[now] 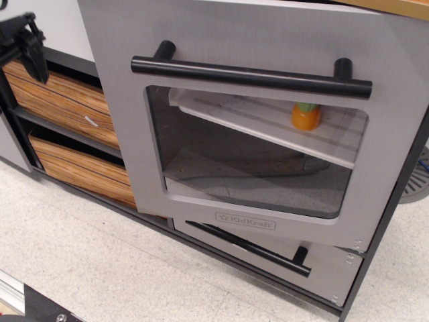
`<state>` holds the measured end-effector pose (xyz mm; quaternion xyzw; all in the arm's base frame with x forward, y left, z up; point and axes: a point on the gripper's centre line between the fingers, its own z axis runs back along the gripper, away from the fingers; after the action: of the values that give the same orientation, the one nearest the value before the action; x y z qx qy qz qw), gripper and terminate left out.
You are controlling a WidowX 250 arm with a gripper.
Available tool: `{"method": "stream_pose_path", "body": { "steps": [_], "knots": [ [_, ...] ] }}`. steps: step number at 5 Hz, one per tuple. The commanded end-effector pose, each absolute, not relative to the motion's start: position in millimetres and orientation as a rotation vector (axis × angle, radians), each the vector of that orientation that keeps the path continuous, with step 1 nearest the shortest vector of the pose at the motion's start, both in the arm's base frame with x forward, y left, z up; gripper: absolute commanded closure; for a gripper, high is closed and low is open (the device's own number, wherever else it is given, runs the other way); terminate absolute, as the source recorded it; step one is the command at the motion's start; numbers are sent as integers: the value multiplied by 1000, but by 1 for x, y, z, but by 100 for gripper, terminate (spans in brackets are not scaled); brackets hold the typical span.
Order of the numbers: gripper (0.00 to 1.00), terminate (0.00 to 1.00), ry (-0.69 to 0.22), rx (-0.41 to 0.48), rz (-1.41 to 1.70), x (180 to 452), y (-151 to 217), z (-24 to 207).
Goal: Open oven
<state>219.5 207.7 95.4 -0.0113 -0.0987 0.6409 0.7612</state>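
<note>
The oven door (pixel 120 100) is brushed grey with a long black bar handle (pixel 251 76) above its clear window (pixel 255 161) and a KidKraft logo (pixel 245 221) below it. The door stands tilted out of its frame, its lower edge overlapping the drawer below. Inside, a white rack holds an orange toy (pixel 305 116). My black gripper (pixel 23 43) shows only in part at the top left edge, well left of the door and touching nothing. Its jaws are too cut off to read.
A short grey drawer front with a black bar handle (pixel 249 247) sits under the oven. Two wood-grain drawers (pixel 64 100) are stacked at the left. A speckled white floor (pixel 134 268) lies in front, and a grey round object (pixel 419 178) shows at the right edge.
</note>
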Motion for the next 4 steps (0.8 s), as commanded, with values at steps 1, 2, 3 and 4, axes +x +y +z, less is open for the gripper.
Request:
{"method": "stream_pose_path", "body": {
  "steps": [1,2,3,4],
  "knots": [
    [0,0,-272,-74,1464,248,216,129],
    [0,0,-304,-87,1483,262,212,146],
    [0,0,-281,-90,1382,275,193,154],
    [0,0,-253,-20,1271,259,190,148]
  ]
}}
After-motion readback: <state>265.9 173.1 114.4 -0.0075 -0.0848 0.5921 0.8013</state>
